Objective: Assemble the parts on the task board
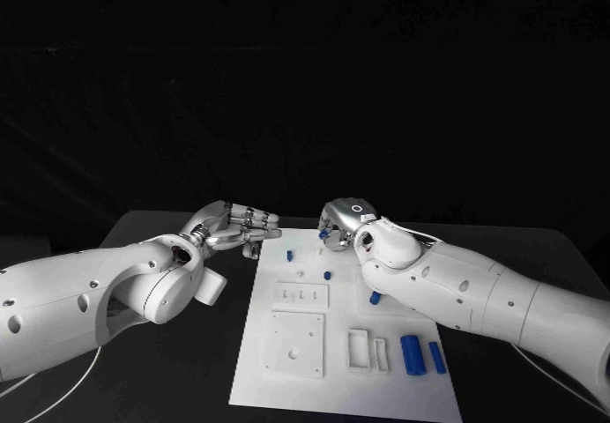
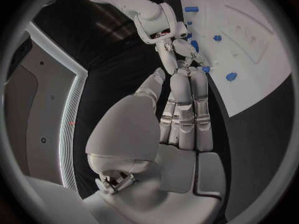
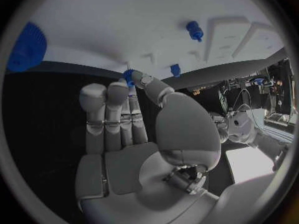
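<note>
The white task board [image 1: 343,388] lies in the middle of the black table. My right hand [image 1: 345,225] is down at the board's far edge and pinches a small blue part [image 3: 129,76] between thumb and a fingertip. My left hand [image 1: 235,227] hangs just off the board's far left corner, fingers side by side and holding nothing; the left wrist view shows those fingers [image 2: 184,109] stretched toward the right hand [image 2: 177,47]. Small blue pegs [image 1: 290,256] [image 1: 328,275] stand on the board's far half. Two blue cylinders [image 1: 412,352] lie near its right edge.
White raised blocks [image 1: 296,344] and slotted frames [image 1: 361,348] sit on the board's near half. A blue gear [image 3: 28,47] lies on the board beside the right hand. Bare black table [image 1: 166,379] lies on both sides of the board.
</note>
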